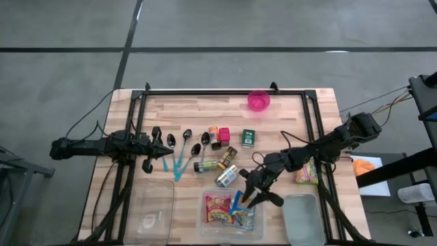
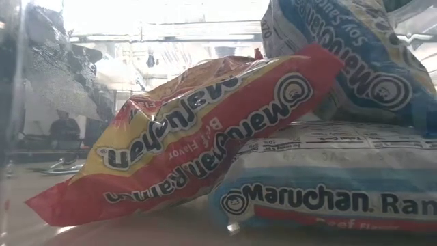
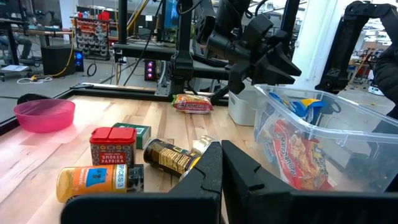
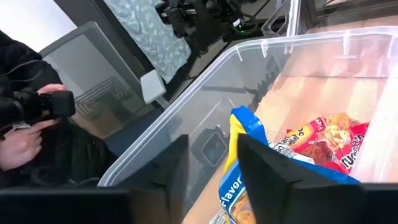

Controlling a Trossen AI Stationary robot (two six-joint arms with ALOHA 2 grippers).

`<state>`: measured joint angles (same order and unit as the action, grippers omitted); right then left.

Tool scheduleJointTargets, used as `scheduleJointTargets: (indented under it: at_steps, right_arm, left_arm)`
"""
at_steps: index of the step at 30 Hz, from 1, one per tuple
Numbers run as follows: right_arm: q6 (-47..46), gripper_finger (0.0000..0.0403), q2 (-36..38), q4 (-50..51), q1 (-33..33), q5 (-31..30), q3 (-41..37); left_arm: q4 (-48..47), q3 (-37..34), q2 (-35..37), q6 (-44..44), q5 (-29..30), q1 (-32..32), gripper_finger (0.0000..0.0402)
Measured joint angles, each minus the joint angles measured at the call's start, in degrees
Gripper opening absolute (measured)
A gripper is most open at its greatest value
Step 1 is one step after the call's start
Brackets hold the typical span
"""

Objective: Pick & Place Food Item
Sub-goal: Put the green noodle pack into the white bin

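Two ramen packs already lie in the bin [image 1: 254,220], a third, the blue pack [image 1: 237,200], at the rim under the right gripper [image 1: 254,195]; high view: right arm reaches across the tabletop [image 1: 287,109] to the bin's top edge; left gripper [image 1: 166,149] parked by the spoons [image 1: 179,142], pressed together, idle; one more pack [image 1: 306,172] left on the tabletop beside the right arm; lid [image 1: 304,217] lies left of the bin, an empty tray [image 1: 150,212] right of it; pink bowl [image 1: 259,100], green box [image 1: 248,137], spice tins [image 1: 218,136] and jars [image 1: 226,176] sit outside the drop zone, one jar right by the bin's edge.

Low view: inside the bin; red pack [image 2: 198,130] leans on a white-and-blue pack [image 2: 328,174]; blue pack tilts in from above, touching both.

Left wrist view: left gripper's fingers [image 3: 205,174] shut on nothing; right gripper above the bin rim; stray pack on the tabletop behind.

Right wrist view: fingers [image 4: 264,165] spread a little, with the blue pack's top edge between them; can't tell if it's pinched or free; person with a camera beyond the bin, clear of the arm.

Judgement: drop nearly done, release and retreat right; then the stray pack; bin wall is the only obstacle on exit.
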<state>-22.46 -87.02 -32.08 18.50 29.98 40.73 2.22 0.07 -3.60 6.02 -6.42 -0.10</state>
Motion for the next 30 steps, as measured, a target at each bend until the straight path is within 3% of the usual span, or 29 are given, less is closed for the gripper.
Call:
scheduleJointTargets:
  at_steps: [6,11,17,25,30]
  right_arm:
    - [0.2,0.0194,0.2,0.0,0.0,-1.5,0.0]
    - [0.6,0.0199,1.5,0.2,0.0,-3.2,0.0]
    - [4.9,0.0199,7.3,4.6,0.0,-11.0,0.0]
    - [5.1,0.0199,21.9,29.4,0.0,-27.6,0.0]
    - [-4.8,0.0199,30.0,47.1,0.0,-36.7,0.0]
  left_arm:
    - [0.0,0.0,0.0,0.0,0.0,0.0,0.0]
    - [0.0,0.0,0.0,0.0,0.0,0.0,0.0]
    - [0.0,0.0,0.0,0.0,0.0,0.0,0.0]
    - [0.0,0.0,0.0,0.0,0.0,0.0,0.0]
    - [0.0,0.0,0.0,0.0,0.0,0.0,0.0]
